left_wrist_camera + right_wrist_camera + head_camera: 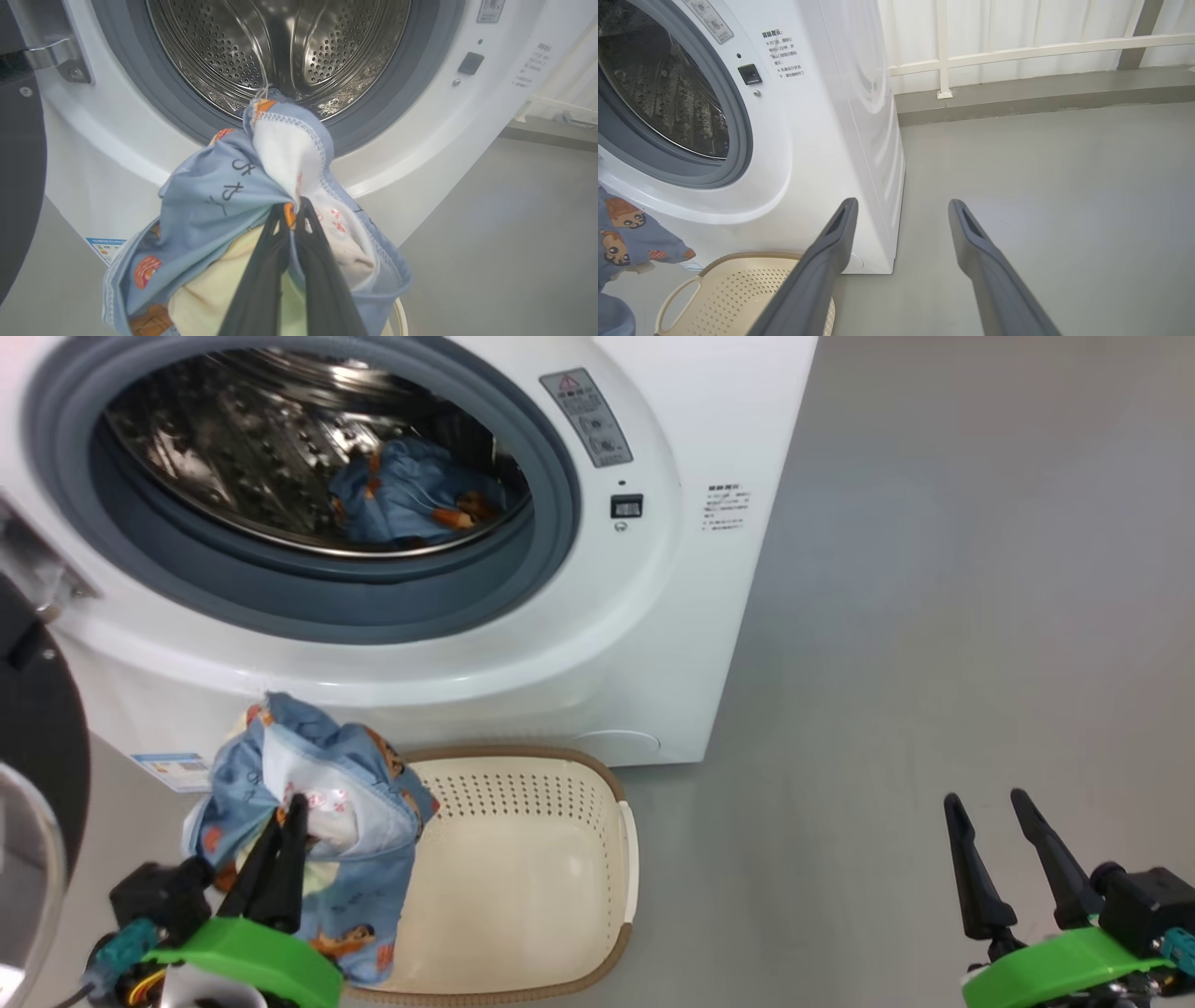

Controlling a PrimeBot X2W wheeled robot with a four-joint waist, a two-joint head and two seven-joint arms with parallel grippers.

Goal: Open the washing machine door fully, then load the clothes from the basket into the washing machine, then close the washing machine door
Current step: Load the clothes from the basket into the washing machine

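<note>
Clothes: one garment lifted over the basket's left end, another lying in the drum | left gripper: jaws pinched tight on the garment | right gripper: jaws wide, empty | step: loading (washing machine door open at left) | next, judged: raise the bundle over the grey ring into the washing machine, then release | room: smooth grey floor, white railed wall

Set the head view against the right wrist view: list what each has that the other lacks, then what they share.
Head view: a garment in the drum, the left gripper with jaws shut on a second garment, the door. Right wrist view: a white railing beyond the washing machine. Shared: washing machine, basket, second garment, open right gripper.
</note>
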